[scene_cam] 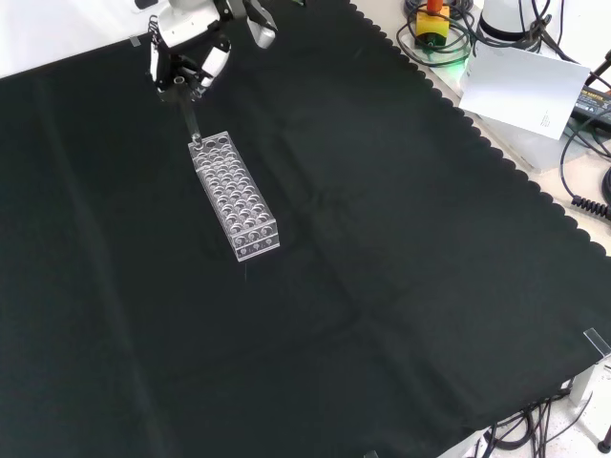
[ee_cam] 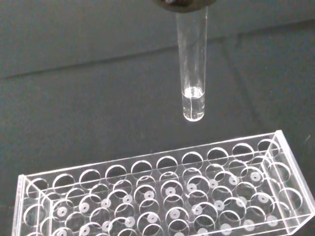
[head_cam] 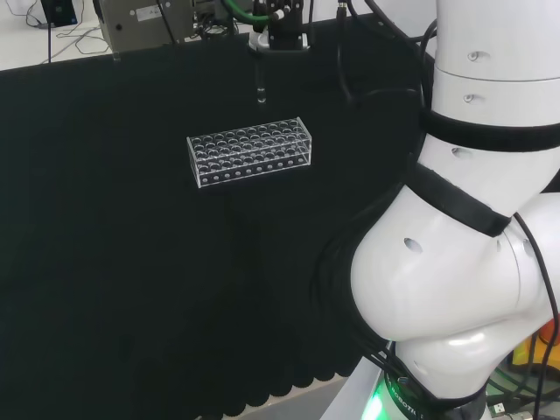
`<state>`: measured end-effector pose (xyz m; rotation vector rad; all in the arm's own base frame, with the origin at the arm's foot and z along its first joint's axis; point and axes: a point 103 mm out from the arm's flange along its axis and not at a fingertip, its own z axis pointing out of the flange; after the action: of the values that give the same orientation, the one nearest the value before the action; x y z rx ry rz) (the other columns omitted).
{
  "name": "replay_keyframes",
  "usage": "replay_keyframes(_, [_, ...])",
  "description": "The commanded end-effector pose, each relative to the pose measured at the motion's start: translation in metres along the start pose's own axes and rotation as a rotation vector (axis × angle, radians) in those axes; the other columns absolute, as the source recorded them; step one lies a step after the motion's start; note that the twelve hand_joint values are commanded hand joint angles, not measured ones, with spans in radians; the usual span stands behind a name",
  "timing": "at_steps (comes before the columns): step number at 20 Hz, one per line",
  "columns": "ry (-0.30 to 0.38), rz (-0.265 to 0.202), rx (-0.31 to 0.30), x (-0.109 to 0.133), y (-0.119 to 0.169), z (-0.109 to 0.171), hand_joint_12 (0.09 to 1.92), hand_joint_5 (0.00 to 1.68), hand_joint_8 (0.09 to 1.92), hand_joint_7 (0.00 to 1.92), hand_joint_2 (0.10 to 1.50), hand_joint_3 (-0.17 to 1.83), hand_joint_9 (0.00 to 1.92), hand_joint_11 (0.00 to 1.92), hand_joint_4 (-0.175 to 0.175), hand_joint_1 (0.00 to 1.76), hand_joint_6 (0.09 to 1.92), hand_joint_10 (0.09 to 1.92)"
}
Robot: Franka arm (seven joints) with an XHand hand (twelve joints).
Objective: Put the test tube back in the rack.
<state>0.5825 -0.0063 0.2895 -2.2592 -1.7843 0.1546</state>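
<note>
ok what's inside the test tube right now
A little clear liquid sits at the bottom of the test tube; above it the glass looks empty. The tube's top is covered by the hand, so that part can't be seen.

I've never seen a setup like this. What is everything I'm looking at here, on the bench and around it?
Test tube: one, clear glass with a little clear liquid at the bottom, held upright just above the rack's far end in the front view.
Rack: one, clear plastic with many round holes, all empty as far as can be seen, lying on the cloth.
Cloth: one, black, covering the bench.
Paper sheet: one, white, off the cloth at the front view's upper right.
Cables: several, dark, beside the bench edge.
Arm: one, white with black bands, at the head view's right.
Hand: one, black and white, fingers pinching the tube's top.
</note>
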Motion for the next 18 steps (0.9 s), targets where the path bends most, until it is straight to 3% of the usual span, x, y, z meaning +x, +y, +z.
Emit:
replay_keyframes(1, [0.019,-0.006,0.009,0.003,0.004,0.006,0.90,1.05,1.15,1.10,1.06,0.00,1.08,1.26,-0.175,1.40,0.52,0.88])
replay_keyframes(18, [0.060,0.018,0.049,0.004,0.010,0.035,0.90,1.05,1.15,1.09,1.06,0.00,1.08,1.26,-0.175,1.40,0.52,0.88])
